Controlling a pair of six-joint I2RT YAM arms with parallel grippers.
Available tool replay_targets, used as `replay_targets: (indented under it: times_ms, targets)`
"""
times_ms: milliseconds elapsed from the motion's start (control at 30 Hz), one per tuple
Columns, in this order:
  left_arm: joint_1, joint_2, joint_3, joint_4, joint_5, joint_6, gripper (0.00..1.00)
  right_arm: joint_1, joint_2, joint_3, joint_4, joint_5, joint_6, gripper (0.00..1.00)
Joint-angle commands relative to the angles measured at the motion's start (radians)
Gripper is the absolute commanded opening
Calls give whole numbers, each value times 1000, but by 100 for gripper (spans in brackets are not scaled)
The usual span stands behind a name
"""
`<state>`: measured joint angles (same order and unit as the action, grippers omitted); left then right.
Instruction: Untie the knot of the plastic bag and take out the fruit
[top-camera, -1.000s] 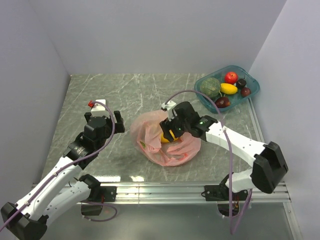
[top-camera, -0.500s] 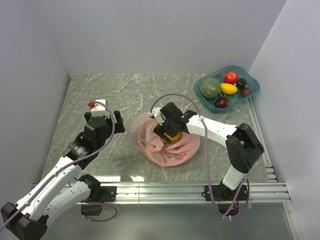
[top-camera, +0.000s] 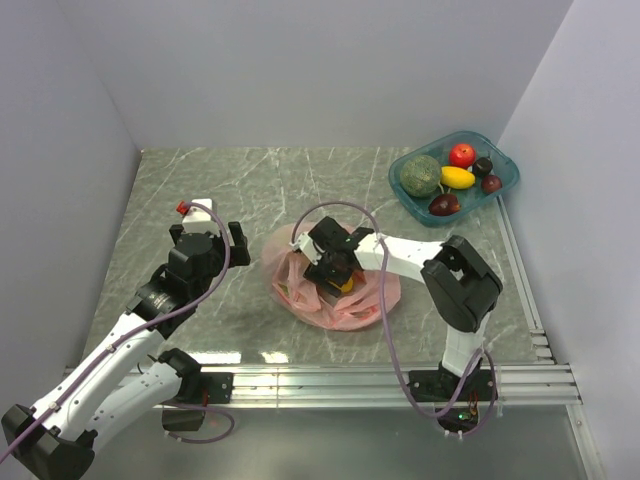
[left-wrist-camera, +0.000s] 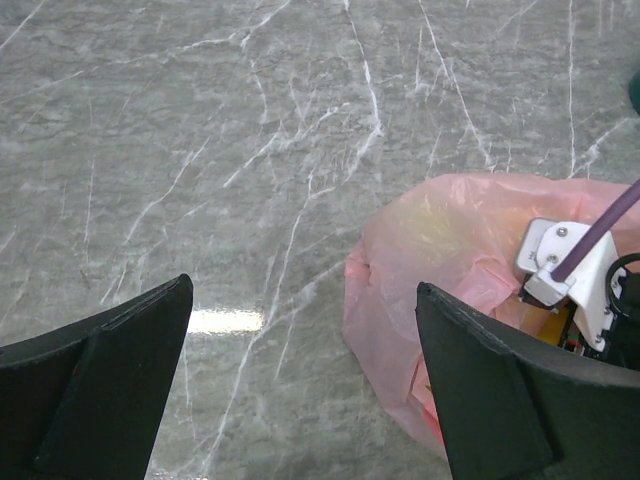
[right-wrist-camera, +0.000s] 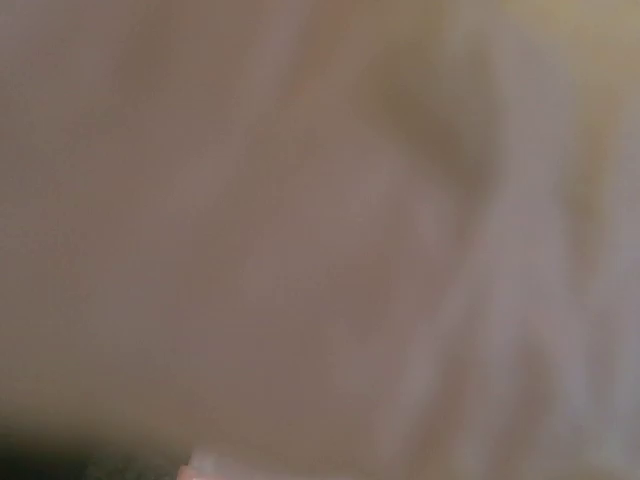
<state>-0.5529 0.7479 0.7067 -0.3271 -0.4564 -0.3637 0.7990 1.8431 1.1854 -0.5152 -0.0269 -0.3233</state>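
Note:
The pink plastic bag (top-camera: 352, 306) lies crumpled mid-table and also shows at the right of the left wrist view (left-wrist-camera: 440, 250). My right gripper (top-camera: 335, 272) is pushed down into the bag's mouth. A bit of yellow fruit (top-camera: 345, 284) shows right beside its fingers. Its jaws are buried in plastic, and the right wrist view is only a pinkish blur. My left gripper (top-camera: 205, 232) hovers open to the left of the bag, with bare table between its fingers (left-wrist-camera: 303, 290). I cannot make out the knot.
A teal tray (top-camera: 506, 186) at the back right holds a dull-green melon (top-camera: 421, 174), a red apple (top-camera: 461, 154), a yellow fruit (top-camera: 457, 177) and dark fruits. Walls stand close on the left, back and right.
My right arm has folded in and its gripper has moved down deeper into the bag. The bag has shifted slightly. The left arm has stayed still.

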Motion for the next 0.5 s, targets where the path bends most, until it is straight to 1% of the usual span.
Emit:
replay_targets:
  times_ms: [0, 67, 100, 200, 333, 367, 467]
  targets:
    - [5, -9, -9, 13, 19, -1, 99, 17, -56, -52, 12, -25, 32, 67]
    - [5, -7, -9, 11, 18, -1, 99, 25, -114, -67, 1, -18, 50, 50]
    - [5, -8, -9, 11, 18, -3, 99, 28, -139, -79, -2, -8, 56, 35]
    - [7, -5, -6, 11, 18, -3, 99, 40, -231, -101, -22, 2, 79, 17]
    - [7, -5, -7, 11, 15, -1, 99, 45, -337, -119, -62, 21, 102, 16]
    - [7, -5, -7, 11, 13, -3, 99, 46, -378, -128, -71, 24, 107, 14]
    - [5, -5, -7, 10, 5, -3, 99, 48, -464, -150, -72, 25, 128, 13]
